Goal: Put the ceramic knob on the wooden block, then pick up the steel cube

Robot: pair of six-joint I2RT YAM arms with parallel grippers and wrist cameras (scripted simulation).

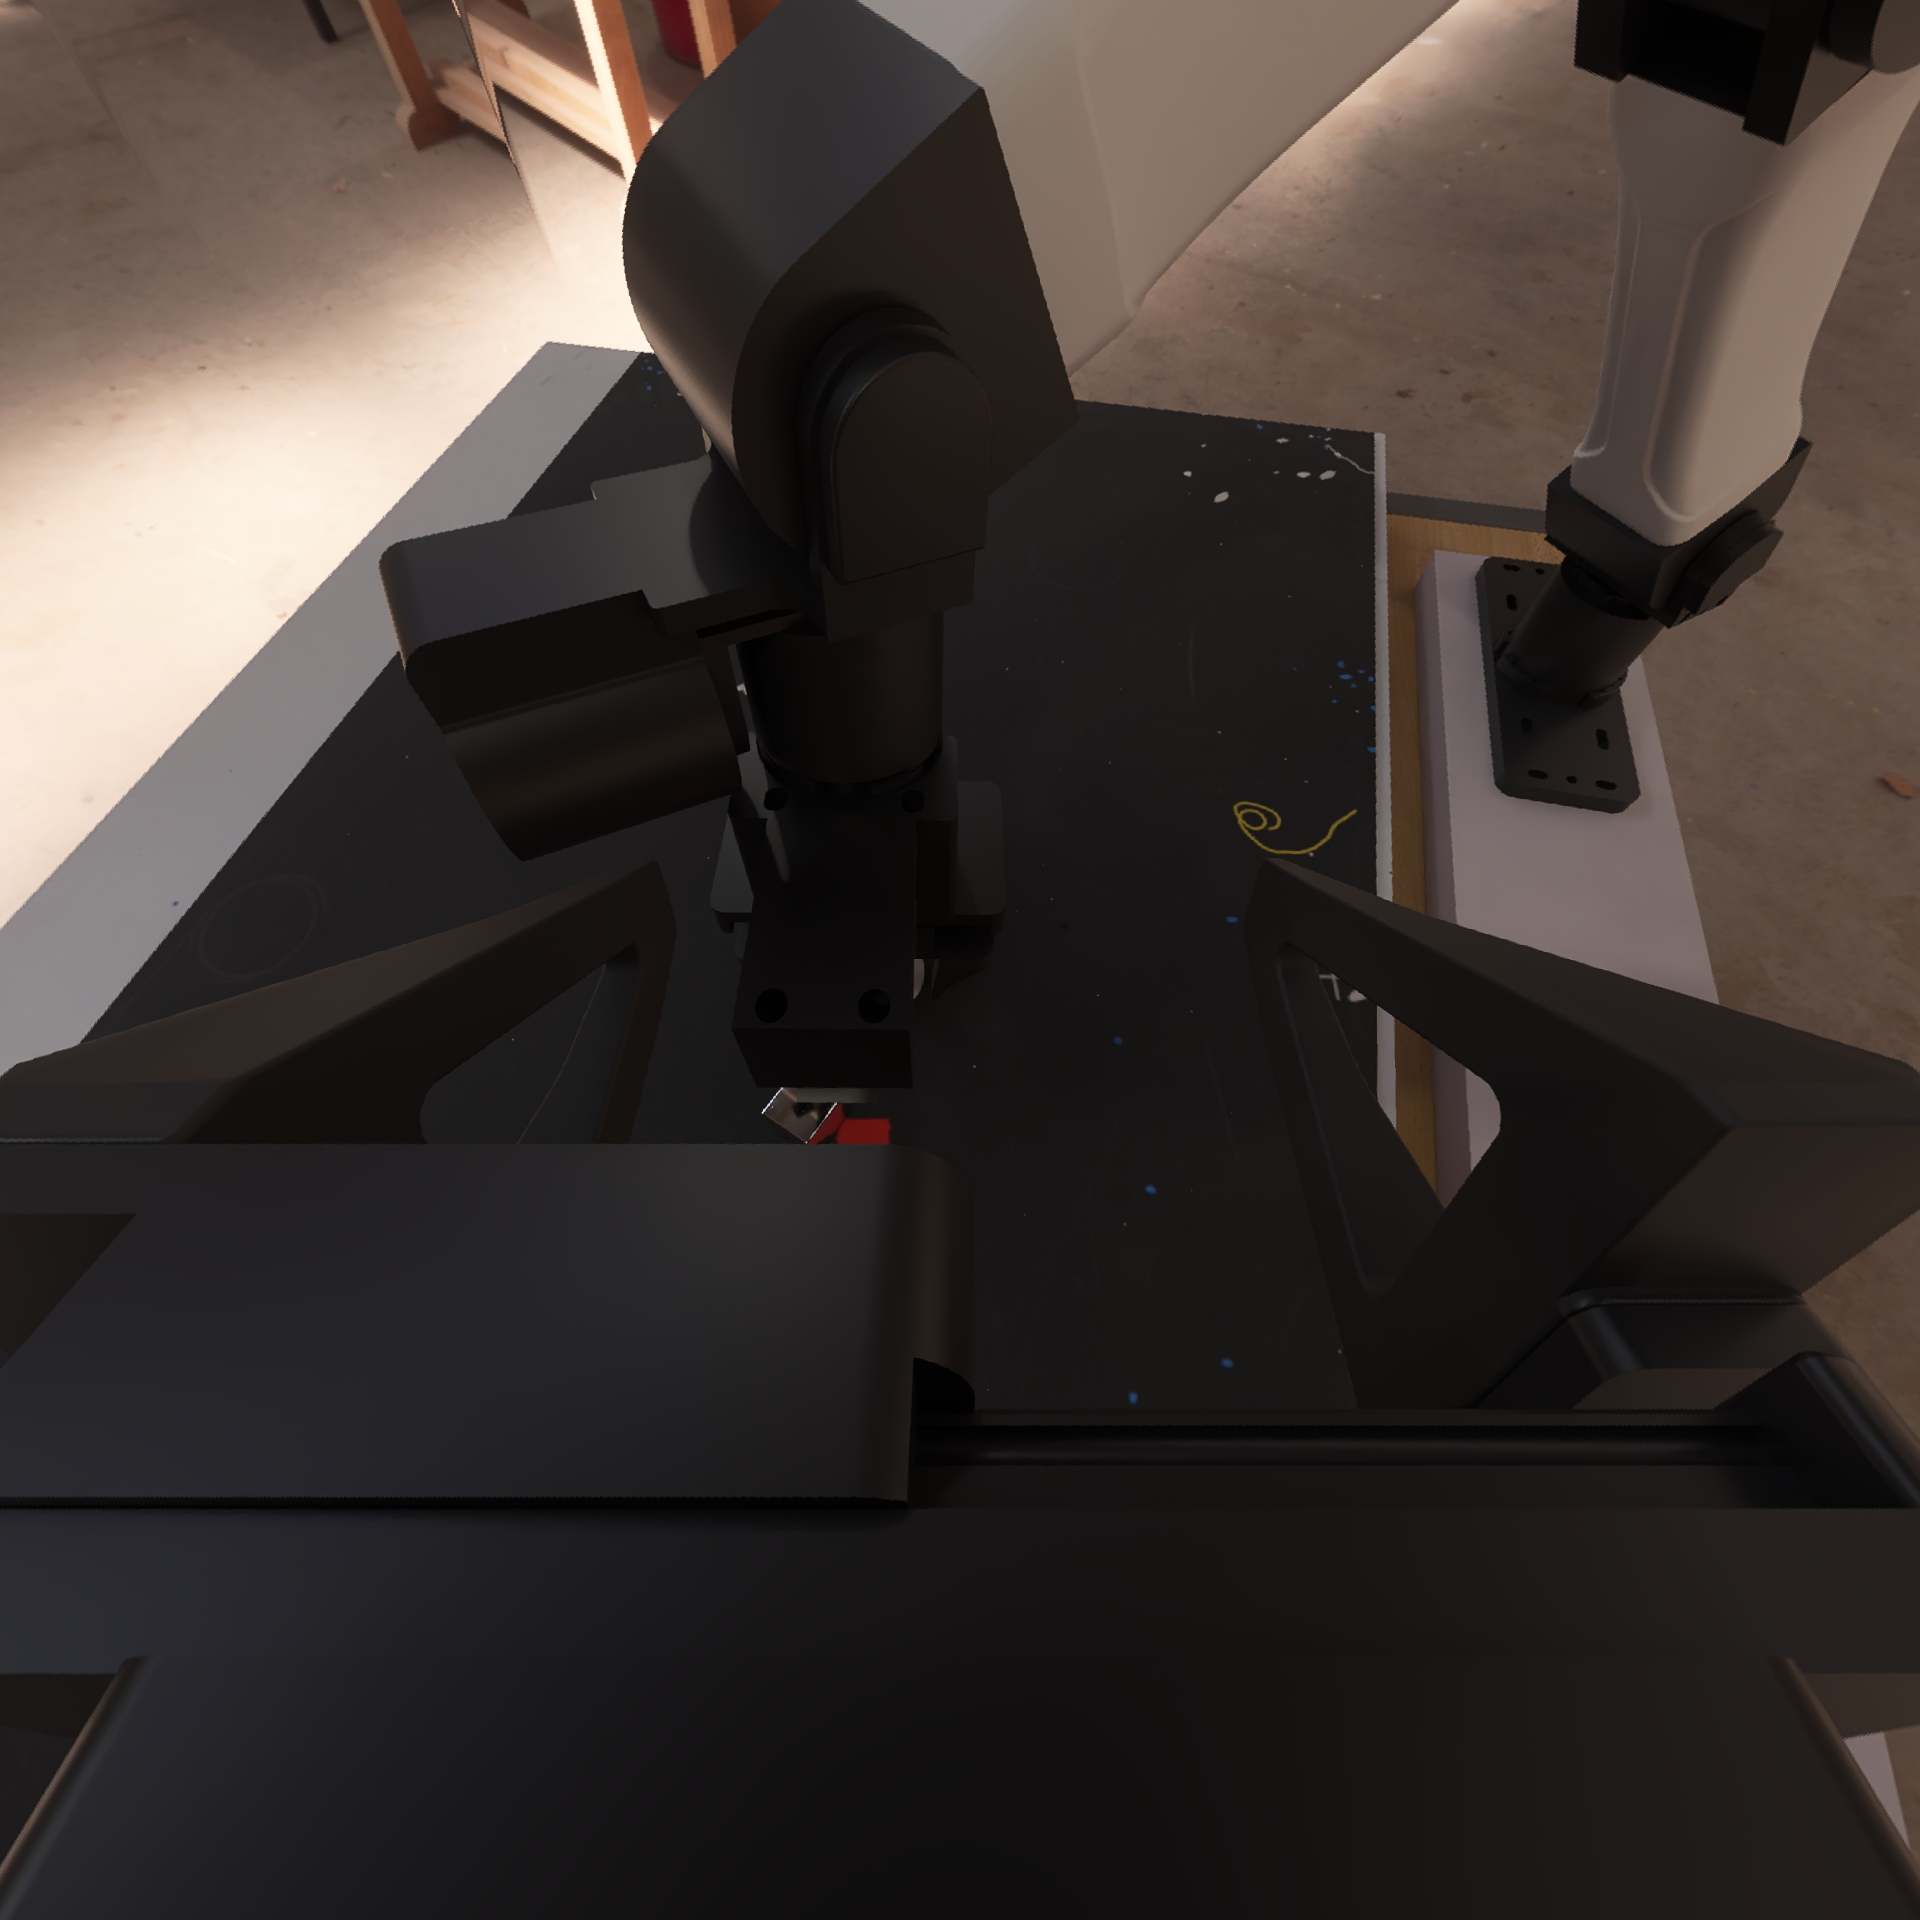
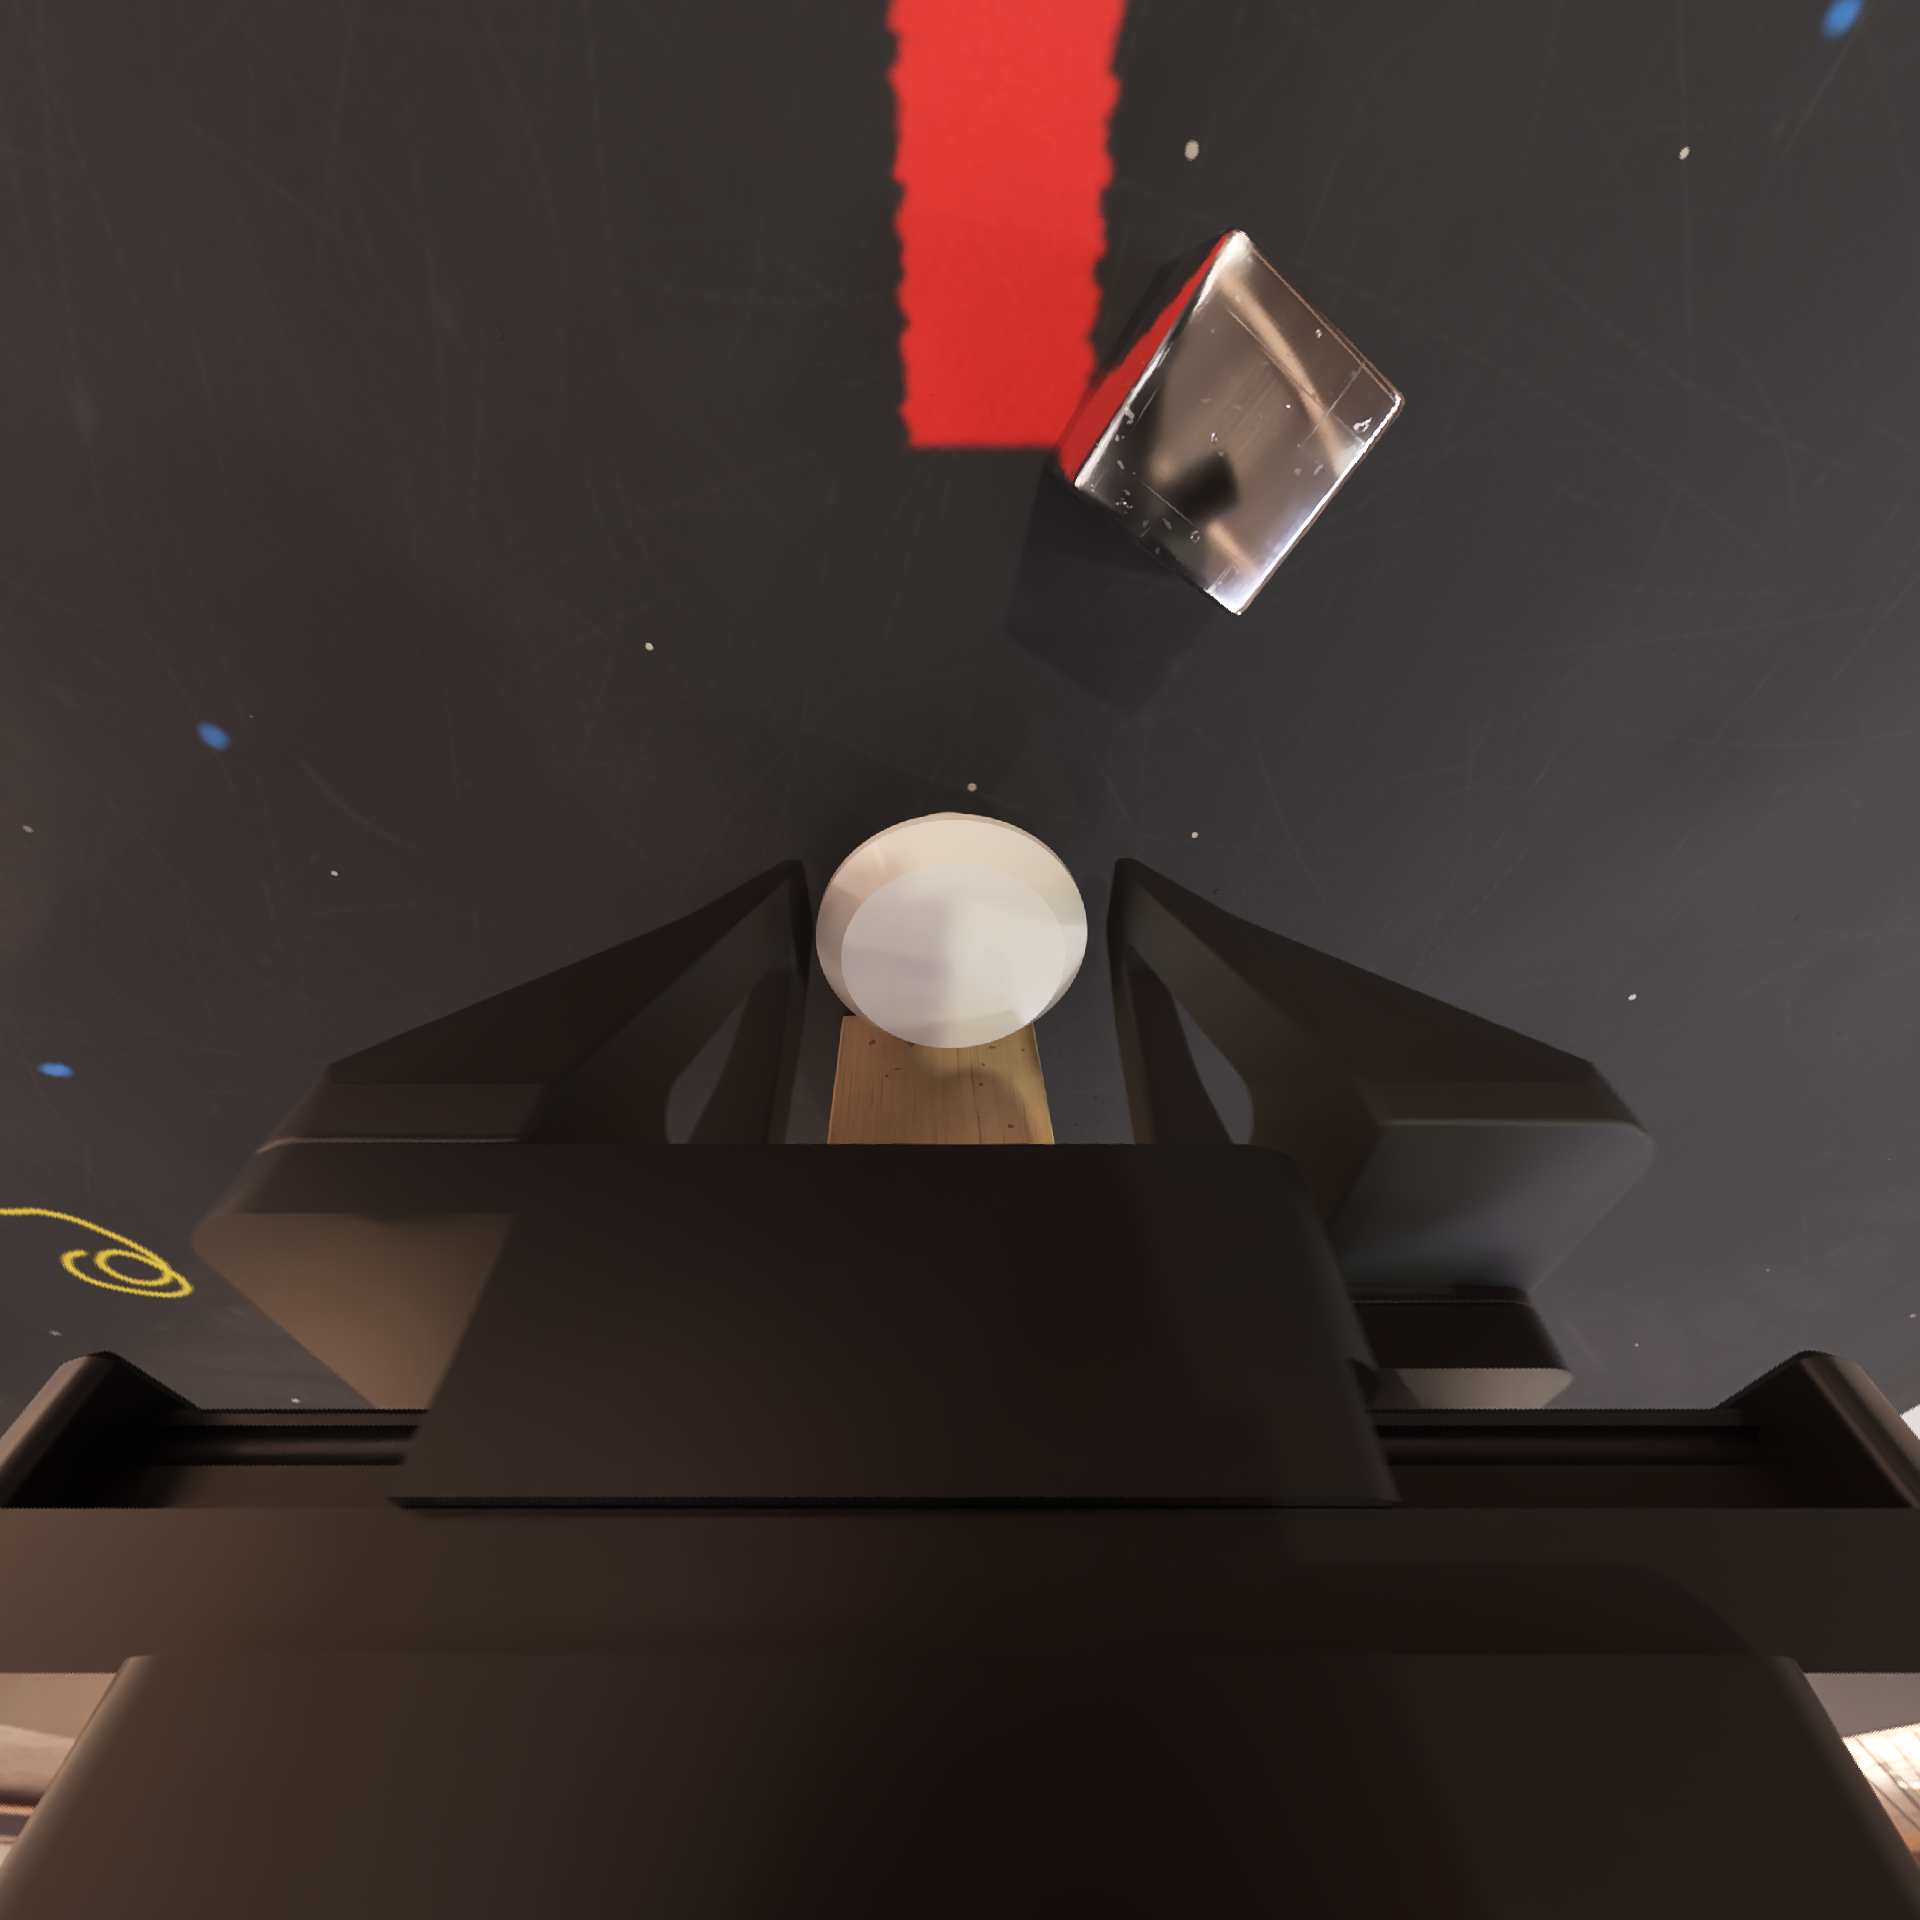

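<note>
Dark tabletop [image 2: 416, 520] at frame centre: right gripper [image 2: 951, 935], spread beside ceramic knob [image 2: 951, 935] atop wooden block [image 2: 940, 1091], should lift straight up without nudging it.

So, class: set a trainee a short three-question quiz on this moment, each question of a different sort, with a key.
1. True or false: the steel cube lies on the dark table, with no gripper on it.
2. The ceramic knob, flanked by the fingers of the right gripper, shows just above which thing? A: the wooden block. B: the steel cube. C: a red strip.
3. Fill in: the left gripper is ___ and holds nothing.

Key: 1 true; 2 A; 3 open.
</note>
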